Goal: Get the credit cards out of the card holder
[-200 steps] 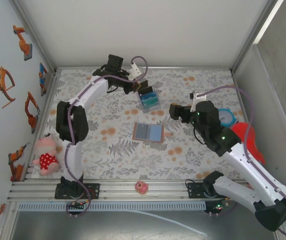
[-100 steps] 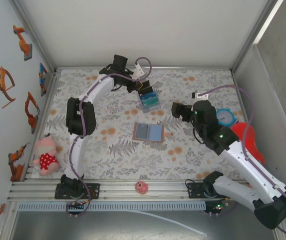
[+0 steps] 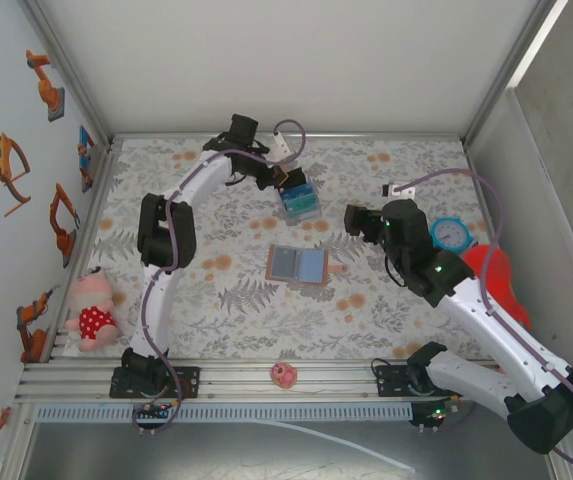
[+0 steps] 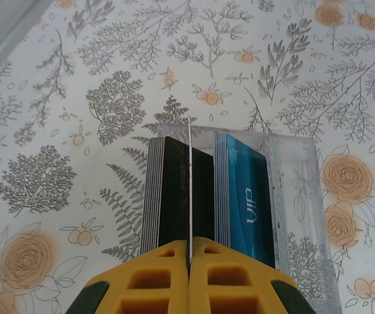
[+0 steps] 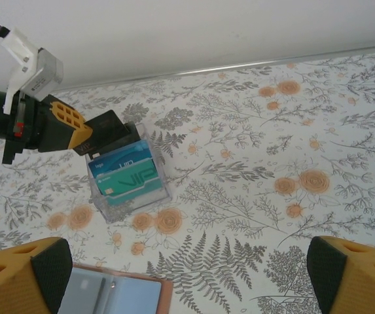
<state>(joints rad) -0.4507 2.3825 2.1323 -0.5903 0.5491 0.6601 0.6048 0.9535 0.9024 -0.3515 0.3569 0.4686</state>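
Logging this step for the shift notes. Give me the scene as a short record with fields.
left gripper: shut on a card, seen edge-on, over the clear box
clear box: holds upright cards, black and blue
card holder: lies open mid-table, lining up, neither gripper touching it
right gripper: open, empty, above the table to the right of the card holder

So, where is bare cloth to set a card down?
Free: left, between the tan-brown folding wallet and the pink plush toy; also the far right corner. Crowded: the clear plastic card box, where the left gripper pinches a thin black card.
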